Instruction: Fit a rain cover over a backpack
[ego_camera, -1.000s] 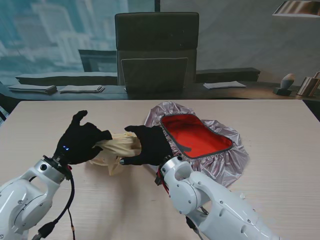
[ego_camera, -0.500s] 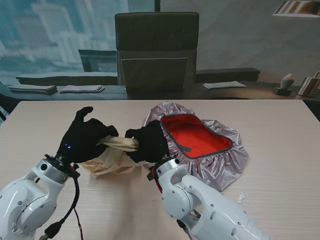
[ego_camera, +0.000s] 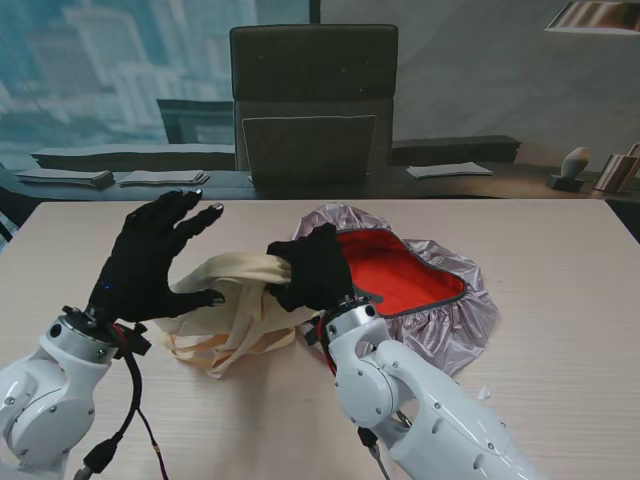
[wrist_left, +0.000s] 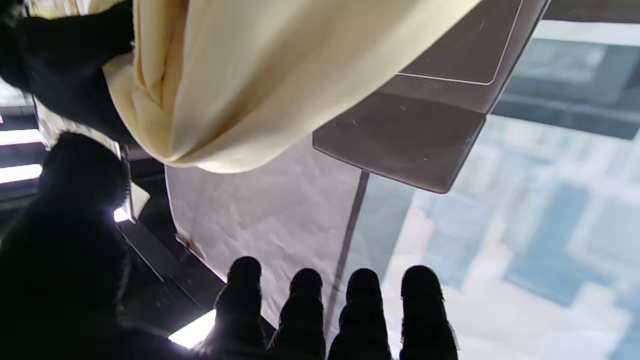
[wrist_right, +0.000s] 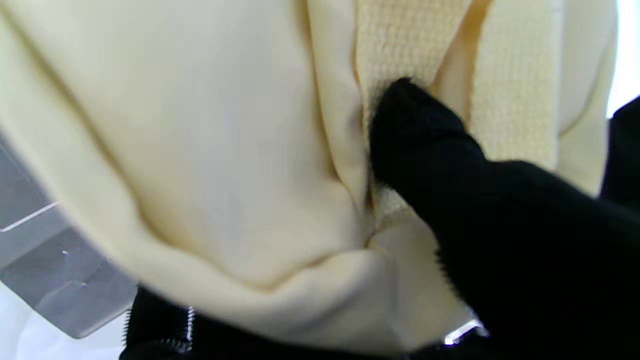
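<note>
One hand (ego_camera: 312, 268) grips backpack (ego_camera: 225, 310) — lifted.

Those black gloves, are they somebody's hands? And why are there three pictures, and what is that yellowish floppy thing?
They are a robot's hands in black gloves, on white metal arms. One picture comes from a camera above the robot's shoulders, looking down at the table. The other two come from small cameras on its wrists, looking along the fingers, so those look upside down.

The yellowish thing is a soft cream backpack. The right hand is closed on its cloth and lifts part of it; its wrist picture is filled with that cloth. The left hand has its fingers spread; only its thumb is near the cloth, so it does not seem to be holding anything.

On the right lies the rain cover, shiny silver outside and red inside, open side up. It is not on the backpack yet.
</note>
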